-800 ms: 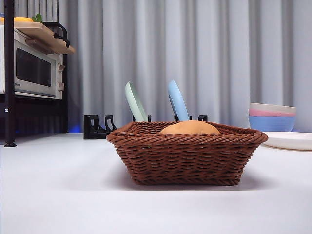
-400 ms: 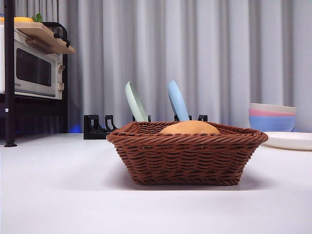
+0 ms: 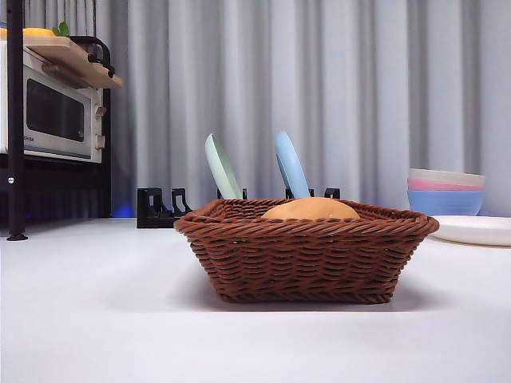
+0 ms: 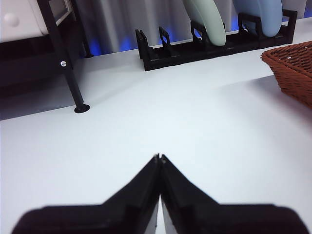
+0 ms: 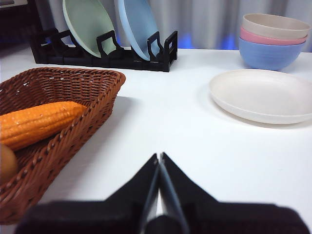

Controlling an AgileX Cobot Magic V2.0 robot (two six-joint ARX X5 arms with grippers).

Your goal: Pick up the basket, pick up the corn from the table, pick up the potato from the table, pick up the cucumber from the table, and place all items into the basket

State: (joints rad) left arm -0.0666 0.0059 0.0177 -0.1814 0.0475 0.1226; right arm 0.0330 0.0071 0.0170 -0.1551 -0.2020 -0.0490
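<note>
Basket (image 3: 307, 251), shallow, rectangular, reddish-brown woven wicker with braided rim: sitting flat on the broad plain white table (image 3: 96, 319), roughly mid-table in the front view.

Potato (image 3: 310, 210), smooth tan oval lump: lying inside the basket, its top showing above the rim.

Corn (image 5: 36, 122), orange cob with bumpy kernel surface: lying inside the basket, long axis running across the basket toward the wall nearer the right gripper; one blunt end pointing toward the basket's far corner.

Cucumber, long dark green: not appearing in any view; whether it is hiding low in the basket or lying elsewhere cannot be told.

Right gripper (image 5: 159, 157), two black jaws: jaws pressing together on nothing, hanging low over bare table just beside the basket wall. Judged the nearer arm to the contents.

Left gripper (image 4: 159, 157), two black jaws: jaws likewise closing tip to tip, empty, waiting over bare table, the basket's corner (image 4: 292, 68) lying well apart to one side.

Also standing by: black slotted dish rack (image 5: 105, 51) holding a pale green plate (image 5: 87, 22) and a pale blue plate (image 5: 139, 24); flat cream plate (image 5: 261, 95); stacked bowls (image 5: 274, 41).
</note>
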